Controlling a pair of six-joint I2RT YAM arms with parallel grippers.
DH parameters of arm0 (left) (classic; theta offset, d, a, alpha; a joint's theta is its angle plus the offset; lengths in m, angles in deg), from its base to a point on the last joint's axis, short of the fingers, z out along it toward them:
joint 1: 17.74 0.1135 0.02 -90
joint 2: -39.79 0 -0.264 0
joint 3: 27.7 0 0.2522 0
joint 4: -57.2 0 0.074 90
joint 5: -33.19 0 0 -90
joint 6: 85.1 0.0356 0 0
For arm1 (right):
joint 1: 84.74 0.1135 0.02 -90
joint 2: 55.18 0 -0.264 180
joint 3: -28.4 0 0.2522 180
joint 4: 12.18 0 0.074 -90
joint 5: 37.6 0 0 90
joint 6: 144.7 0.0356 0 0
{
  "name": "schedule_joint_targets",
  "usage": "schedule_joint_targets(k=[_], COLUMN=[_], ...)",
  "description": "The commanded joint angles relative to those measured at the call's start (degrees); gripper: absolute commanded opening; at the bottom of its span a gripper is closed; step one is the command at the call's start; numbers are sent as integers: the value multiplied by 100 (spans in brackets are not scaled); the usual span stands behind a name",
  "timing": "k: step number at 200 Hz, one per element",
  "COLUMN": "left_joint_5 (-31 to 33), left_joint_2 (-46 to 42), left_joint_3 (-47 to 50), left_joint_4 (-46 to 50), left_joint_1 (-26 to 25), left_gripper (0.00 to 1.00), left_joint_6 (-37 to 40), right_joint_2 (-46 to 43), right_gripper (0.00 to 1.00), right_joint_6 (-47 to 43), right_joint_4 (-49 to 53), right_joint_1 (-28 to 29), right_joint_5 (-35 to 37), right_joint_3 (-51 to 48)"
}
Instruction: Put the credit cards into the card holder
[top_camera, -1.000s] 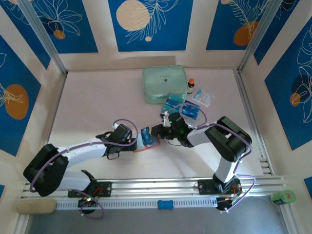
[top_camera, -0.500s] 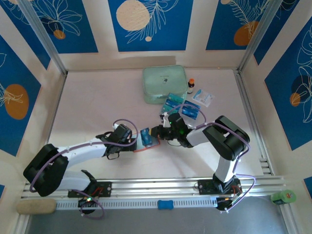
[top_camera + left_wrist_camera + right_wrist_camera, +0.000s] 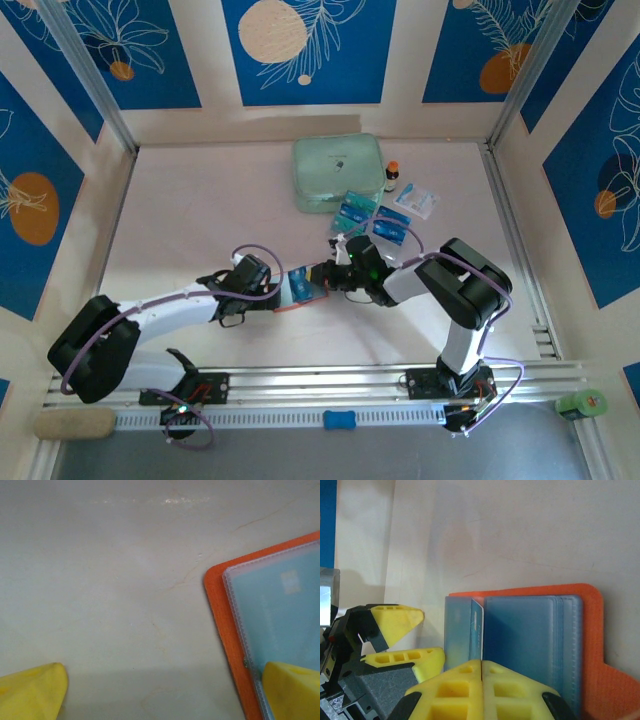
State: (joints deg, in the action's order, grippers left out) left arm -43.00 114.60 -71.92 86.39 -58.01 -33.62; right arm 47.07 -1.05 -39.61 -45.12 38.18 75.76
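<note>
**Card insertion in progress, centre of the overhead view.**
The right gripper (image 3: 481, 677) is pressed together on the edge of a small flat teal-blue credit card (image 3: 476, 622), held upright over the squarish orange fold-over card holder (image 3: 592, 630). The left gripper (image 3: 160, 690) is spread wide, with 1 finger (image 3: 295, 690) resting on the holder's clear sleeve, which appears to hold 1 card already. Further loose teal cards (image 3: 352, 212) lie higher in the frame, beside the mint-green zip case (image 3: 337, 172), so most of the task remains.
</note>
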Motion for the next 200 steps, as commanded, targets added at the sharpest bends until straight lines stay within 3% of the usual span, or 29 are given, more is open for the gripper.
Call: schedule_joint_targets(k=[1,200], left_joint_5=[47,35], left_joint_2=[-27,-1], left_joint_3=[101,130], left_joint_4=[87,34], left_joint_1=[-33,-32], left_gripper=[100,100], left_joint_6=[45,44], right_joint_2=[68,-70], right_gripper=[0,0], right_joint_6=[12,15], right_joint_4=[0,899], right_joint_1=[87,125], right_joint_5=[-117,61], right_joint_3=[-67,105])
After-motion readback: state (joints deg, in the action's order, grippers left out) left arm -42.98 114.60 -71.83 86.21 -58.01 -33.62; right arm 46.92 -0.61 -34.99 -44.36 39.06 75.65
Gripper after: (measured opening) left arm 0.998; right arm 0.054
